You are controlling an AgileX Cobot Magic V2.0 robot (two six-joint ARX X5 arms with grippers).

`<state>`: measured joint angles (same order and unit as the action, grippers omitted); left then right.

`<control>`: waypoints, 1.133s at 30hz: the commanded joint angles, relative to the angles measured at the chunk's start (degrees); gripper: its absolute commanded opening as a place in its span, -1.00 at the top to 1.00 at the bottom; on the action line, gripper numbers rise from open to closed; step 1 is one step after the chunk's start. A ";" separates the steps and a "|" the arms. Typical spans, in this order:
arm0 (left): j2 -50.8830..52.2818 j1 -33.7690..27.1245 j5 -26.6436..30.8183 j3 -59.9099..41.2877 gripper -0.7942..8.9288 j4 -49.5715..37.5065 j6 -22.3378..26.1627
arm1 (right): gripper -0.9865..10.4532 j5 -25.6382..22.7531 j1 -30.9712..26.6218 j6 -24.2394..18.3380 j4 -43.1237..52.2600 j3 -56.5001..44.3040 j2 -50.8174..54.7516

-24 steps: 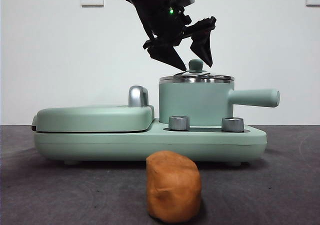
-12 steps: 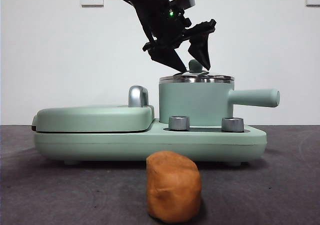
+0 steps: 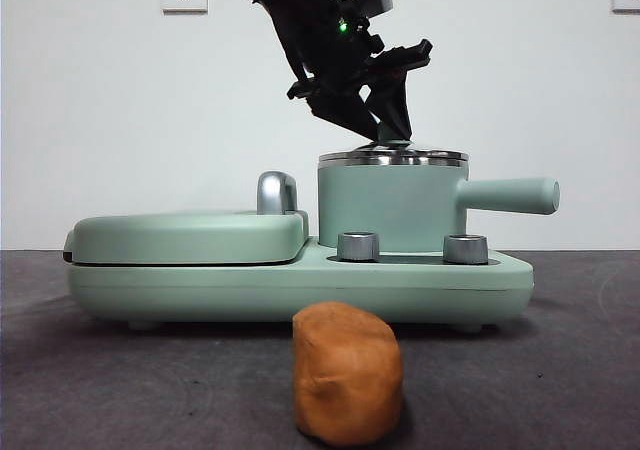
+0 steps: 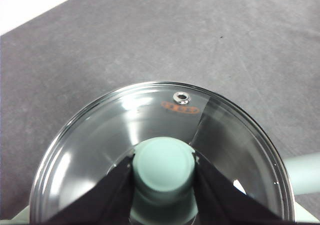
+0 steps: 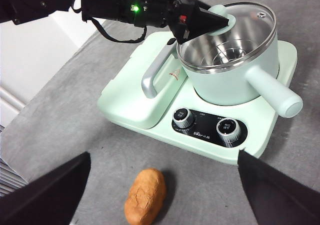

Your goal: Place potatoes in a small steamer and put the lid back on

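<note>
Your lid sits flat on the steel rim of the small steamer, and its mint knob is the point everything turns on. The left gripper has a jaw pressed against each side of that knob, so it is closed on the lid's knob, and the lid is not yet lifted. From the front the knob is hidden behind the dark jaws, which come down at a slant from the upper left. I judge the coming lift needs to go straight up from the rim, since the arm leans rather than standing plumb over the pot.

The potato lies on the dark table, in front of the cooker base and well apart from the steamer. Its long axis runs roughly toward and away from the cooker. Your right gripper hangs above that patch with its jaws spread wide and holding nothing. It is the nearer arm to the potato, which lies between its two jaws in that wrist view.

The steamer's straight side handle sticks out away from the flat griddle cover beside it.

What you cannot settle: how deep the steamer is inside, as only a wire rack shows through the glass. The left wrist view cuts off the lid's near edge and most of the pot.
</note>
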<state>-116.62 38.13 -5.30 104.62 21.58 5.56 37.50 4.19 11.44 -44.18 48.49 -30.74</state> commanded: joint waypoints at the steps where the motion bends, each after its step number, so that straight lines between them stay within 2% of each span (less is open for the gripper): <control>1: -1.57 0.46 0.00 1.64 0.68 -0.50 0.44 | 0.01 0.09 0.20 0.52 0.42 0.81 -0.22; 4: -1.57 0.48 -0.02 1.64 0.70 -0.61 0.46 | 0.01 0.09 0.20 0.52 0.39 0.81 -0.22; 6: -1.57 0.48 0.00 1.64 0.82 -0.59 0.44 | 0.01 0.09 0.20 0.52 0.39 0.81 -0.22; 18: 0.11 0.24 0.00 3.50 0.82 0.44 0.42 | 0.01 0.09 0.20 0.52 0.39 0.81 -0.22; 26: 1.07 0.13 0.00 10.16 0.82 9.99 0.15 | 0.01 0.15 0.26 0.63 0.28 0.81 -0.46; 34: 6.08 -1.31 -0.02 10.78 0.82 14.97 0.17 | 0.01 0.02 3.93 4.66 -0.87 0.83 -6.25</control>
<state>-111.87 36.86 -5.23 112.99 37.36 5.98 37.45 7.55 14.37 -45.23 48.49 -36.21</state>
